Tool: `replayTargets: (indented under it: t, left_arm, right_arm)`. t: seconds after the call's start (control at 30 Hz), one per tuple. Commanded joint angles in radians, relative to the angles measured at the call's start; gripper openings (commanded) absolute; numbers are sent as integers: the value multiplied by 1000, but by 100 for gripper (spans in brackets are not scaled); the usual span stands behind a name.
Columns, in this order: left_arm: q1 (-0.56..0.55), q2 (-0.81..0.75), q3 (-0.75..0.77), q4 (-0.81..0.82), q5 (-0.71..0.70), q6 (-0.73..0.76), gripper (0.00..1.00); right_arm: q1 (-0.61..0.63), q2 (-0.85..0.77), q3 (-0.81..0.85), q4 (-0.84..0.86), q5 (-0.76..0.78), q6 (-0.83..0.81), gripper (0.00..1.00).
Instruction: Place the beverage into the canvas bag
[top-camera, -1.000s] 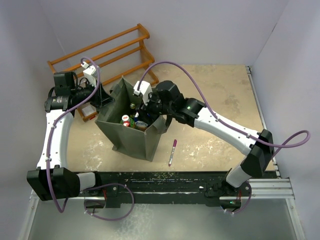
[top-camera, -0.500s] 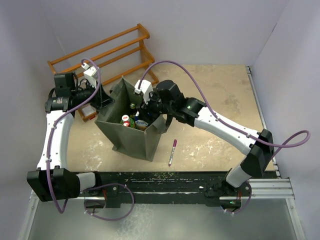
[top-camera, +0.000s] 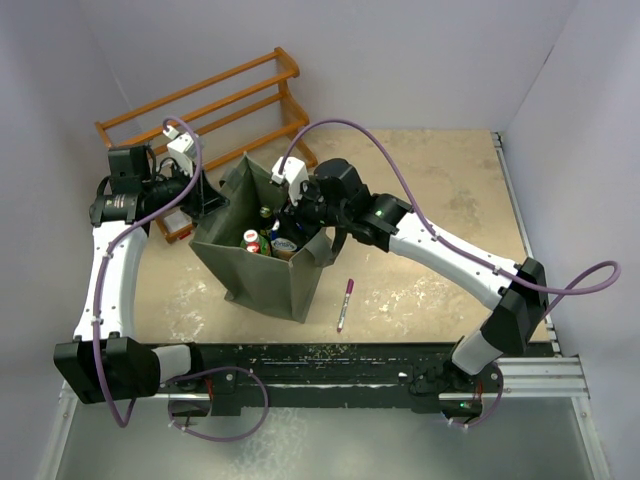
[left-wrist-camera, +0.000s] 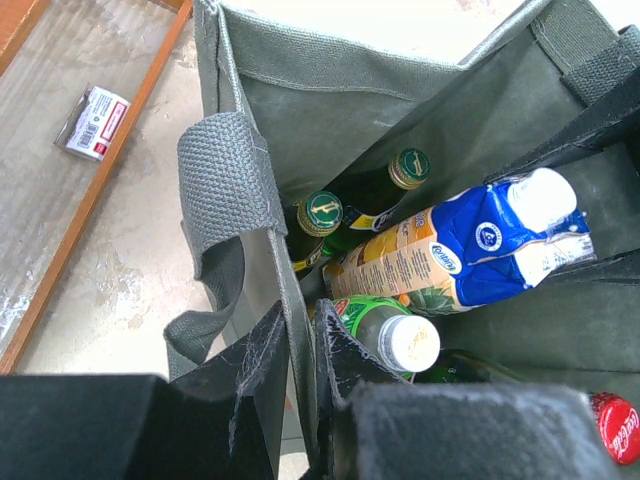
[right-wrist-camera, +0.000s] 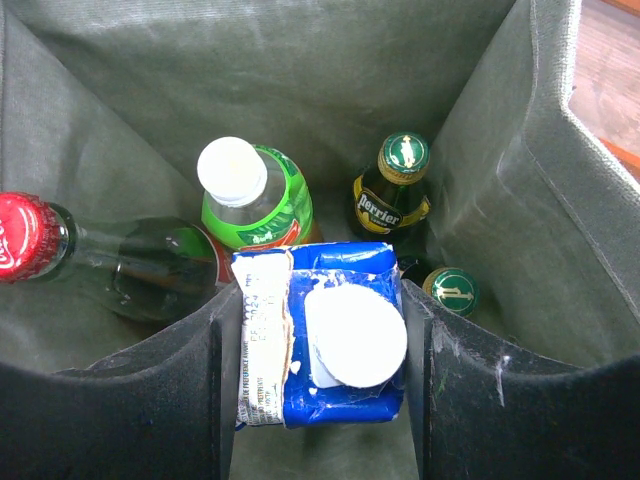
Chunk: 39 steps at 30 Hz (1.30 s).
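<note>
Bottom centre, the right gripper (right-wrist-camera: 322, 400) pinches a blue juice carton (right-wrist-camera: 322, 340) inside the canvas bag (right-wrist-camera: 250, 60); the left gripper (left-wrist-camera: 300, 400) clamps the bag's wall. Best lowered upright between the green-label bottle (right-wrist-camera: 250, 195) and Perrier bottle (right-wrist-camera: 392, 200), then released.

canvas bag (top-camera: 262, 275) | inside: bottles (right-wrist-camera: 392, 200), carton (right-wrist-camera: 320, 340) crowd | table (top-camera: 440, 190) right: roomy
</note>
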Motion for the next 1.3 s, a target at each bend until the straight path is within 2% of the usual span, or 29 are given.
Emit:
replayTargets:
  t: [0.0,0.37,0.53,0.73,1.1,1.27]
  left_arm:
    - [2,-31,0,24,7,20,19]
    - [2,-35,-2,22,6,23,18]
    - [3,-35,-1,22,6,24,19]
    - [2,-35,-2,20,4,27,19]
    - [3,-35,0,17,2,33,19]
    - [2,-32,2,18,3,34,19]
  right_arm:
    - [-15,-62,61,265,11,-2,0]
    - [-15,-64,-36,264,-22,-23,0]
    - [-15,-54,-59,263,-34,-41,6]
    - [-15,-34,-72,235,-59,-73,19]
    - [-15,-30,-27,199,-73,-94,60]
    - [-15,-24,11,194,-93,-74,73]
